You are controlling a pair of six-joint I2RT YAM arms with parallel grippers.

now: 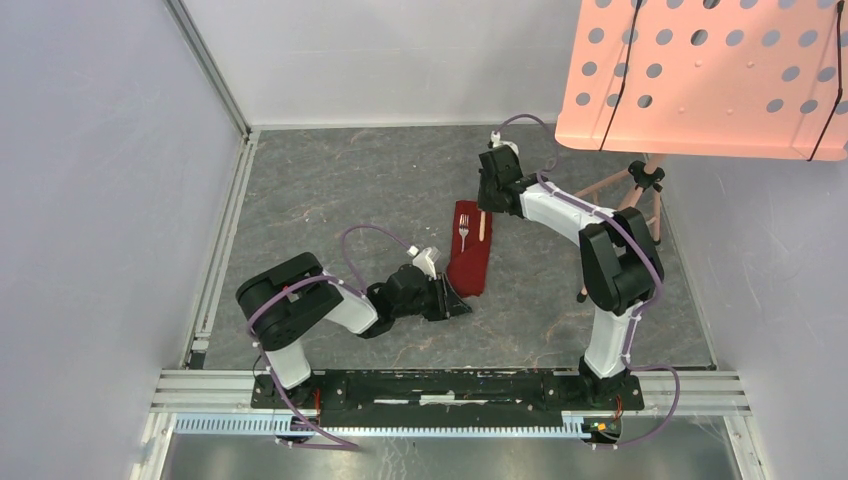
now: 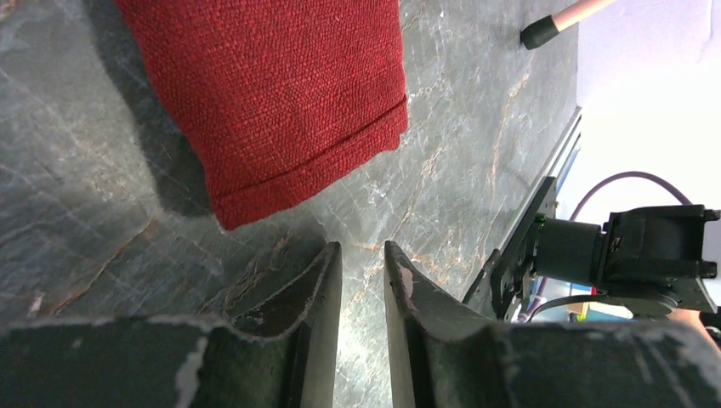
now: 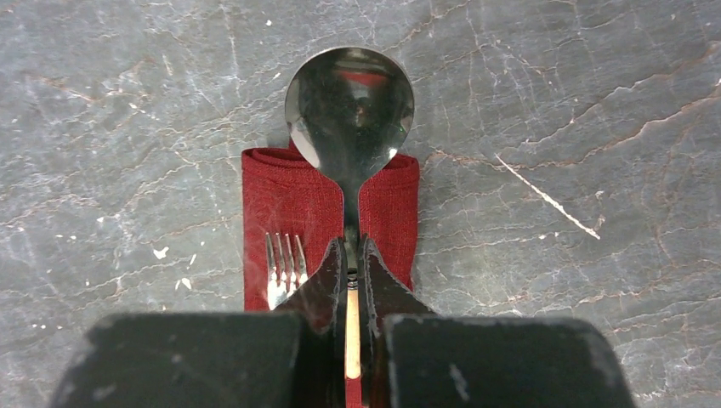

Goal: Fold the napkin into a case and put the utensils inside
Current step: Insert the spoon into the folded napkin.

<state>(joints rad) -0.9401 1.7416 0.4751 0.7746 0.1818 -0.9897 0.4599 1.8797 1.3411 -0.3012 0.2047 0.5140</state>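
The dark red napkin (image 1: 470, 262) lies folded into a narrow case on the grey table. A silver fork (image 1: 463, 232) rests on its far half, tines pointing away. My right gripper (image 1: 484, 208) hangs over the far end, shut on the spoon (image 3: 349, 106) by its metal neck, just above the tan handle (image 1: 481, 224). In the right wrist view the spoon's bowl reaches past the napkin's (image 3: 289, 195) far edge, with the fork (image 3: 285, 272) left of my right gripper (image 3: 351, 242). My left gripper (image 1: 458, 303) lies low at the near end. The left gripper (image 2: 363, 246) shows a narrow gap holding nothing, just short of the napkin's hem (image 2: 281, 102).
A pink perforated stand panel (image 1: 700, 75) overhangs the far right, its tripod legs (image 1: 610, 185) standing by the right arm; one rubber foot (image 2: 544, 30) shows in the left wrist view. Aluminium rails run along the left (image 1: 225, 230) and the front (image 1: 450, 385).
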